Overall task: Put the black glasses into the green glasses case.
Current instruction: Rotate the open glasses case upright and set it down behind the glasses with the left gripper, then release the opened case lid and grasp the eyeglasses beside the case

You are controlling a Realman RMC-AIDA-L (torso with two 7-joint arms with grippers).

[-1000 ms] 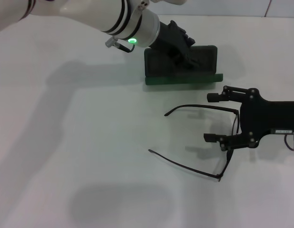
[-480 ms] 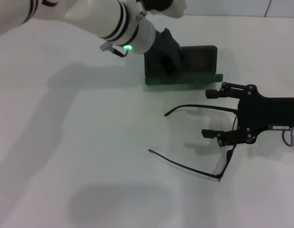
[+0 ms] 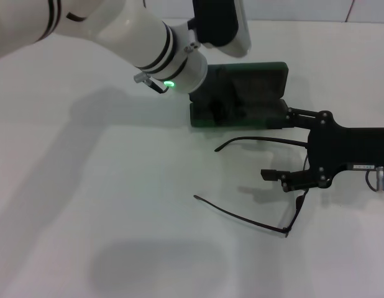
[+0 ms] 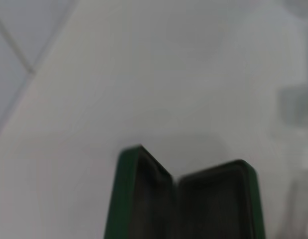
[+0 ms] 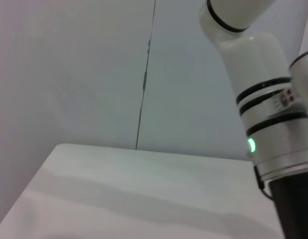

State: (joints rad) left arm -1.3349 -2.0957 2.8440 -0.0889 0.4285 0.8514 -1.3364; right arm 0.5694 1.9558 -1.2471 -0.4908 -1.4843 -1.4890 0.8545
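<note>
The green glasses case lies open at the far middle of the table, its dark lining showing. It also shows in the left wrist view, with lid and base spread apart. My left gripper is at the case's left end, dark against the lining. The black glasses lie unfolded on the table in front of the case, temple arms pointing left. My right gripper is open over the glasses' far temple arm near the hinge. One of its fingers is by the case's front right corner.
The white table stretches bare to the left and front. The left arm reaches in from the upper left above the table; it also shows in the right wrist view. A wall stands behind the table.
The left arm has swung down and left along the case, and the case now looks open wider. The right gripper has shifted a little left, toward the case.
</note>
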